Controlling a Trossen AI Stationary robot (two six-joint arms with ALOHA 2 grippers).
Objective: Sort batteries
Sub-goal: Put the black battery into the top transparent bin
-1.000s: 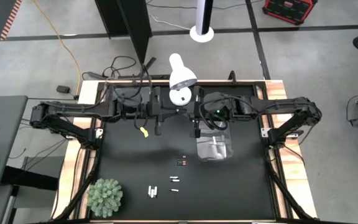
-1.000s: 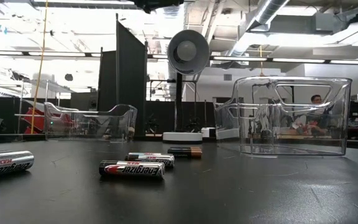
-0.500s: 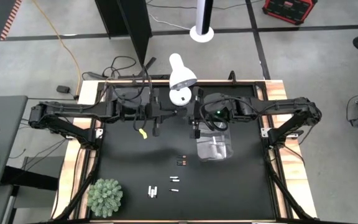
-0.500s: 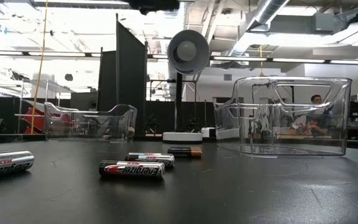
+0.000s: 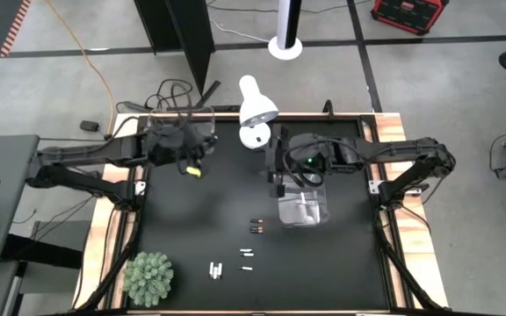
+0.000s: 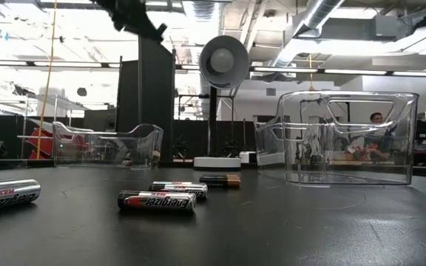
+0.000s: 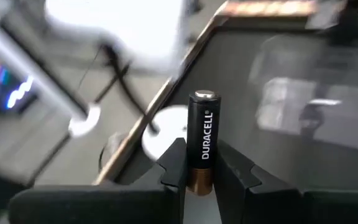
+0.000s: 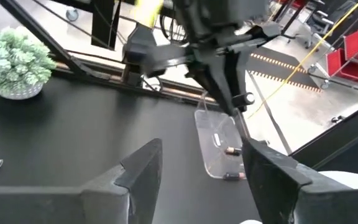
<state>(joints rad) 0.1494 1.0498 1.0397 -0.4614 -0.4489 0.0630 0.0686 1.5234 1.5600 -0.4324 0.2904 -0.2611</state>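
The left gripper (image 7: 199, 163) hung over the upper left of the black surface (image 5: 191, 237) in the high view, above the clear bin (image 6: 108, 142) that stood there, apparently to sort one cell into it. Its jaws were closed to a narrow gap around the lower half of an upright black-and-copper Duracell battery (image 7: 201, 140), copper end down between the fingertips (image 7: 174, 163), and touched nothing else.

The right gripper (image 8: 199, 171) waited near the top centre of the high view, just beside the second clear bin (image 5: 302, 207), seemingly keeping out of the way. Its jaws stood wide apart and empty, pointing toward the left arm and the far bin, where two batteries (image 8: 230, 163) already lay on the floor of the container.

The rest of the batteries (image 5: 255, 227) lay loose on the surface: a dark pair near the middle, a lighter scatter (image 5: 216, 269) toward the lower centre. From the low view, Energizer cells (image 6: 156, 200) lay on their sides in the foreground, none yet gathered. A small potted plant (image 5: 148, 277) sat at lower left, and a white lamp (image 5: 256, 112) at the top edge. Judging by these, most of the sorting remained to be done.
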